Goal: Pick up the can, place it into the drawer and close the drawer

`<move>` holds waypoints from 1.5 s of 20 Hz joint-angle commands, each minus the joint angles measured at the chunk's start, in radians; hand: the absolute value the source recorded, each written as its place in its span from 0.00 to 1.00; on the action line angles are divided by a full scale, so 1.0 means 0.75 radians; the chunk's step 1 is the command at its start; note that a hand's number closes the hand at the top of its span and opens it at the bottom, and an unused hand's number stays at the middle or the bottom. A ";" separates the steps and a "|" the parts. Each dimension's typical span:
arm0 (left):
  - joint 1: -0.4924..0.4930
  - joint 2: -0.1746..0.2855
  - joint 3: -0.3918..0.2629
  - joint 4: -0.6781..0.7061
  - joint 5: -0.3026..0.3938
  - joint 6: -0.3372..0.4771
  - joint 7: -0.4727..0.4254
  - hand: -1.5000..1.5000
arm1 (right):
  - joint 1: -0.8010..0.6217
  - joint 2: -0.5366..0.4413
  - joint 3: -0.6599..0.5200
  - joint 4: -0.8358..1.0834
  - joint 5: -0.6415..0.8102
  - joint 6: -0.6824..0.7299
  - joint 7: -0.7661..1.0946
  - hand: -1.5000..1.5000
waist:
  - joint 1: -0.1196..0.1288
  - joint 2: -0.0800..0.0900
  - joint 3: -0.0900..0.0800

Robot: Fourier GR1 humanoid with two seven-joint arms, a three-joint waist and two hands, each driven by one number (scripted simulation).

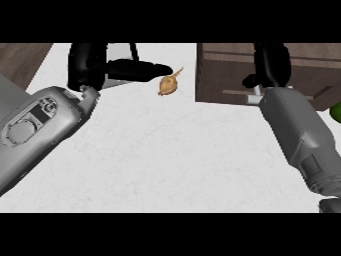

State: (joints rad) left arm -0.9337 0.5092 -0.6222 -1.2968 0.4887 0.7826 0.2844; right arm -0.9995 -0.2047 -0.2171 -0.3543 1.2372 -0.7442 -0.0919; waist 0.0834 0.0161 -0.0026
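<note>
Across most of the view spreads the white speckled desk (165, 150). At upper right stands a brown wooden drawer (225, 75), with the right hand (270, 60) over it; its grip cannot be told and the can is hidden. The left hand (92, 65) is at upper left, fingers (140, 70) apart, beside a tan bulb (168, 85).

The left forearm (33, 130) is brought up at a slant, well to the left of the drawer (225, 75). The left hand (88, 65) is held upright, with fingers (140, 70) stretched out straight toward the drawer. The right forearm (302, 135) is run up to the drawer's near edge, and the right hand (270, 62) is held over the drawer's inside.
</note>
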 commanded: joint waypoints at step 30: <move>0.332 0.072 0.107 -0.200 -0.057 -0.051 -0.087 0.00 | -0.295 0.135 -0.590 0.056 -0.728 0.370 -0.522 0.00 | -0.048 -0.005 0.005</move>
State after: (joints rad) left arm -0.7054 0.5618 -0.5526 -1.4223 0.4537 0.7462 0.2088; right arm -1.1628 -0.1224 -0.6104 -0.2992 0.7654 -0.4867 -0.4829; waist 0.0435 0.0226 0.0058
